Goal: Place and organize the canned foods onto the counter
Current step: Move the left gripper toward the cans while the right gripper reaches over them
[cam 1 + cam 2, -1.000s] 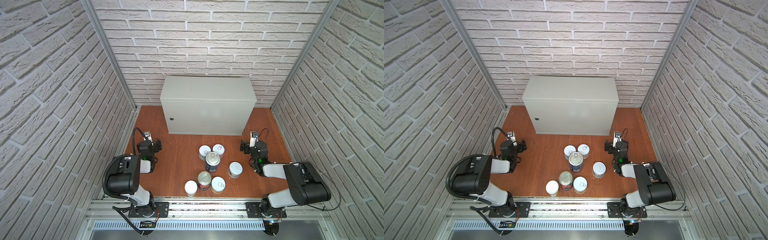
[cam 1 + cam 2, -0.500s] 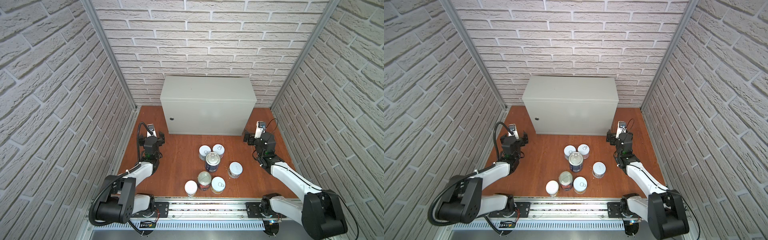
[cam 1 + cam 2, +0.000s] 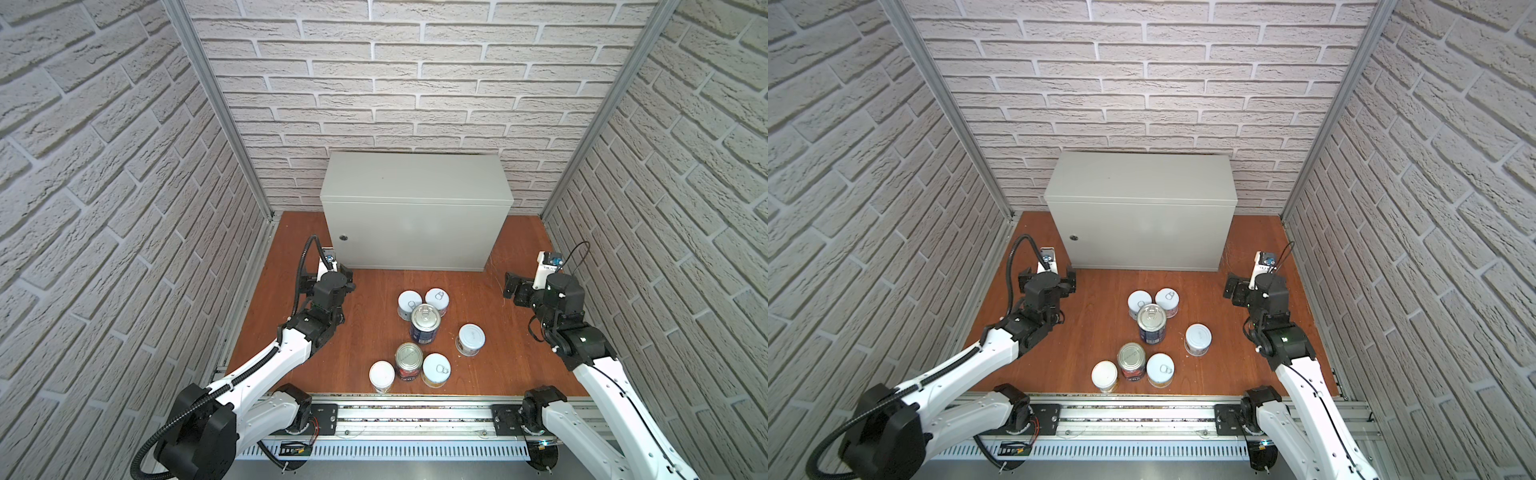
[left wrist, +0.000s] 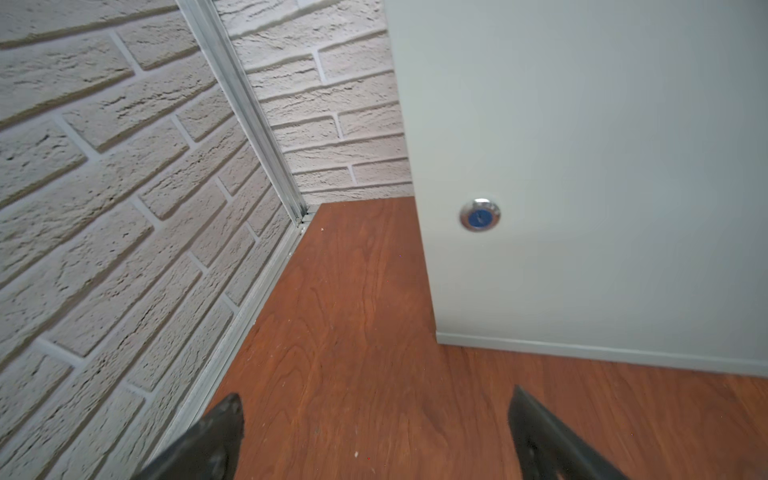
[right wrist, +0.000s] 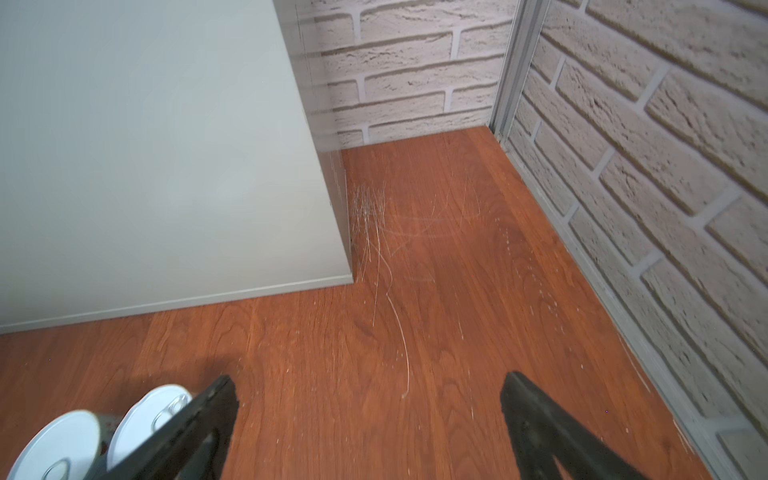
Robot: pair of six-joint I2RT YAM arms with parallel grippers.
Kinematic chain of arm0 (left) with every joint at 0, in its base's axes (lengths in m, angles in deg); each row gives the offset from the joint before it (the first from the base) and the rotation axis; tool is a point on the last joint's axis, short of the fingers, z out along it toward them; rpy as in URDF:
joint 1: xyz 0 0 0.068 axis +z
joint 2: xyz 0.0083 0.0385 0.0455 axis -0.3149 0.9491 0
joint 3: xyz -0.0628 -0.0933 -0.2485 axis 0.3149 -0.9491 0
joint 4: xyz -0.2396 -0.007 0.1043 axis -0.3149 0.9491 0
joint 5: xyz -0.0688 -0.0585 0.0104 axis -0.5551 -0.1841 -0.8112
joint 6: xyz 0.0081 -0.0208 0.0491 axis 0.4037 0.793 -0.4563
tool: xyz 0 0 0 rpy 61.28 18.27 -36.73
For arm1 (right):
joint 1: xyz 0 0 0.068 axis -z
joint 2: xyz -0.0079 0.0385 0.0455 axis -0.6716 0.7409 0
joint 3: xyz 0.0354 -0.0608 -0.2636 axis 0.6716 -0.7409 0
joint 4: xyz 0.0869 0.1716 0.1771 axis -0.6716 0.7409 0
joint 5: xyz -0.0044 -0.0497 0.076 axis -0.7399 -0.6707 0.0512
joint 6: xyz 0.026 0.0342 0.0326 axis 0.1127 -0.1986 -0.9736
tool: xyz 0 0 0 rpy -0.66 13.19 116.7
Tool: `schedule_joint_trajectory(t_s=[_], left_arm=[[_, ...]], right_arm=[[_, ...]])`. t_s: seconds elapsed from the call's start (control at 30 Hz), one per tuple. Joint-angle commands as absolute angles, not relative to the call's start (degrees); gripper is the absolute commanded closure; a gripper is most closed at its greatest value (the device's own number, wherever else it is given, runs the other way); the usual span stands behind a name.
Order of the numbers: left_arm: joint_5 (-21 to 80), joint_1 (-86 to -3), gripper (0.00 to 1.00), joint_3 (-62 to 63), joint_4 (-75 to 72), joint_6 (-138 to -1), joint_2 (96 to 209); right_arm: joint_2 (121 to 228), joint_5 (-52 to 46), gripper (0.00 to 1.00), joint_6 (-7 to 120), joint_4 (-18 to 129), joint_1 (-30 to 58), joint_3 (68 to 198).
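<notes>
In both top views seven cans (image 3: 424,334) (image 3: 1152,332) stand upright in a loose group on the reddish wooden floor (image 3: 365,307), in the lower middle of the frame, all apart from the grey box-shaped surface (image 3: 415,178) (image 3: 1142,178) above them. The tall blue-label can (image 3: 425,318) is in the middle of the group, and the tall dark-label can (image 3: 408,358) stands below it between two white-lidded ones. The left tool (image 3: 330,279) hangs at the left middle, near the lower left corner of the surface. The right tool (image 3: 536,291) hangs at the right middle, well apart from the cans. In the left wrist view the left tool (image 4: 374,436) is spread wide over bare floor and pinches nothing; the surface (image 4: 582,166) with its round lock (image 4: 480,214) fills the upper right. In the right wrist view the right tool (image 5: 370,428) is also spread and empty, and two white-lidded cans (image 5: 58,440) show at the lower left, partly behind one finger (image 5: 199,428).
</notes>
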State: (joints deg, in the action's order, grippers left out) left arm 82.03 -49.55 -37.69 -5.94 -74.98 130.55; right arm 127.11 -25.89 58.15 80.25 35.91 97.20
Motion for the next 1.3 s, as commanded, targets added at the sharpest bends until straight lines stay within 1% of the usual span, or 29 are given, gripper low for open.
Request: schedule_joint_trajectory(t_s=[0.0,0.1,0.27,0.37,0.43,0.57,0.7,0.83,0.97,1.27], left_arm=[[84.0,-52.2,0.02,-35.2,3.0,-69.9,128.7],[77.5,-53.2,0.02,-33.4,6.6,-67.2,129.4],[76.2,-56.1,0.02,-29.7,10.6,-61.9,133.4],[76.3,-57.4,0.02,-28.4,10.1,-61.3,136.0],[76.0,-58.1,0.02,-28.5,8.0,-62.1,137.6],[73.5,-59.6,0.02,-29.2,2.6,-68.4,140.3],[73.2,-61.7,0.02,-29.9,0.2,-69.3,141.9],[68.9,-62.7,0.02,-31.0,-1.3,-70.7,142.5],[68.3,-62.9,0.02,-32.2,-2.9,-69.8,142.4],[66.8,-63.0,0.02,-33.4,-3.9,-68.7,141.6]], right_arm=[[123.2,-24.6,0.0,52.6,87.8,35.6,98.7],[120.8,-21.9,0.0,50.3,92.5,35.6,100.5],[119.4,-13.5,0.0,49.5,96.1,35.7,102.4],[120.1,-12.5,0.0,49.2,98.0,35.6,102.5],[120.3,-12.7,0.0,49.1,99.4,35.7,102.4],[119.7,-11.5,0.0,47.9,100.4,35.6,101.7],[119.7,-8.1,0.0,46.1,100.8,35.5,101.2],[120.0,-6.6,0.0,44.3,99.8,34.4,99.6],[120.9,-7.2,0.0,42.8,97.9,32.0,98.6],[128.1,-15.5,0.01,42.7,94.4,21.2,99.1]])
